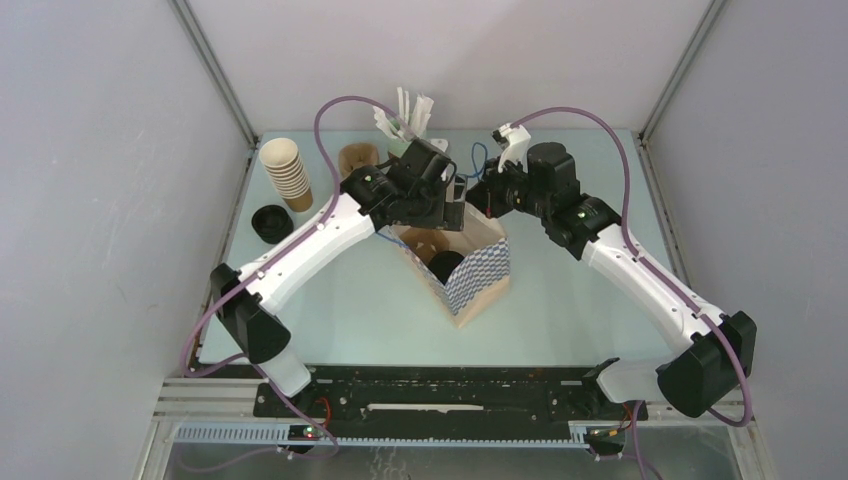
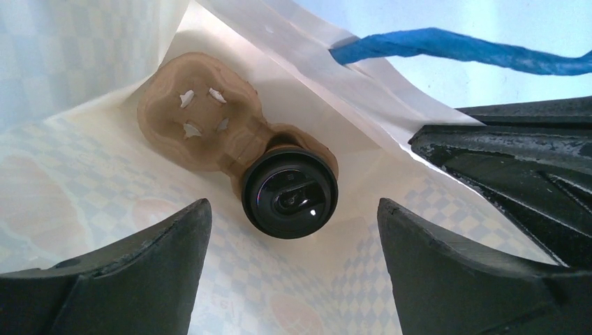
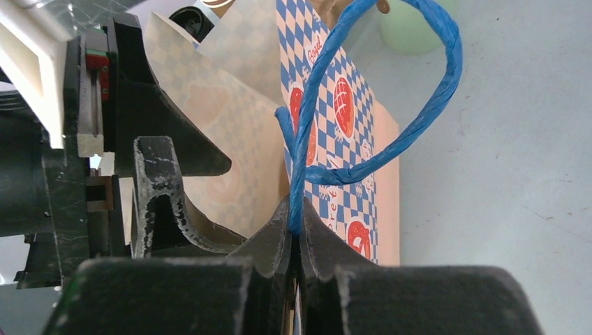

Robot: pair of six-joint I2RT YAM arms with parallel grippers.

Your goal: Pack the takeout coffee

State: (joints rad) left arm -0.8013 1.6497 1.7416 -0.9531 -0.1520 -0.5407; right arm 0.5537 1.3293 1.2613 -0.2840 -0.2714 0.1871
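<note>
A takeout coffee (image 2: 290,192) with a black lid sits in one slot of a brown cardboard carrier (image 2: 199,118) at the bottom of the blue-and-white checked paper bag (image 1: 478,270). From the top view its lid (image 1: 446,264) shows through the bag's mouth. My left gripper (image 2: 293,206) hovers open over the bag's mouth, directly above the cup and apart from it. My right gripper (image 3: 297,209) is shut on the bag's blue twisted handle (image 3: 419,118) at the bag's far rim, next to the left gripper (image 1: 440,205).
A stack of lidless brown cups (image 1: 286,172) and a loose black lid (image 1: 271,222) stand at the back left. A brown cup-like object (image 1: 357,160) and a holder of white sticks (image 1: 410,118) are behind the bag. Grey walls enclose the table.
</note>
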